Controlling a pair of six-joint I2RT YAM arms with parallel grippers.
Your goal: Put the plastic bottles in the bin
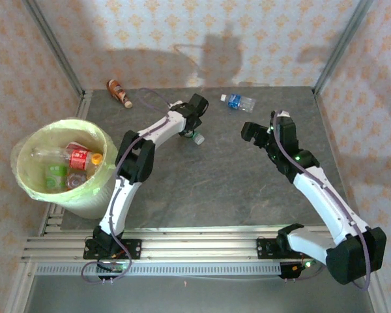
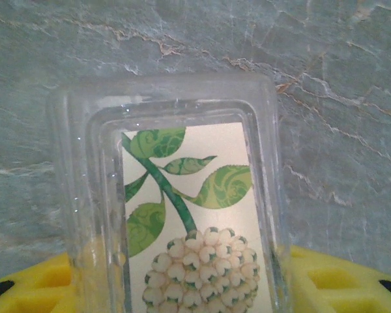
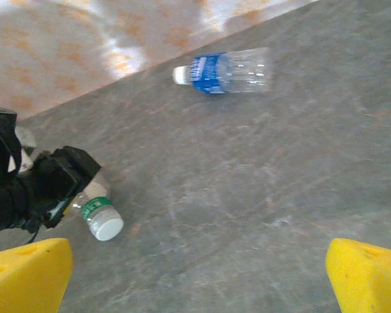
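The green-label bottle (image 2: 182,195), clear and flat-sided with a leaf-and-flower print, lies on its side around the middle of the grey table (image 1: 215,189). Its long axis runs roughly from far to near. In the top view its white cap with a green band pokes out on the near side of the left claw (image 2: 189,274). That claw pinches it, with a yellow finger set against each flank. The left arm rises from its base at the near edge, folds at a dark elbow, then stretches diagonally far and right to the bottle. Further back, a blue-label bottle (image 3: 225,70) lies on its side across the table with its white cap toward the left. An orange-brown bottle (image 1: 118,92) lies slanted by the far left corner. The right claw (image 3: 202,280) hangs spread wide with nothing between its fingers. Its arm reaches up and left from the near right corner. The bin (image 1: 85,202) stands off the table's left edge, with several bottles inside.
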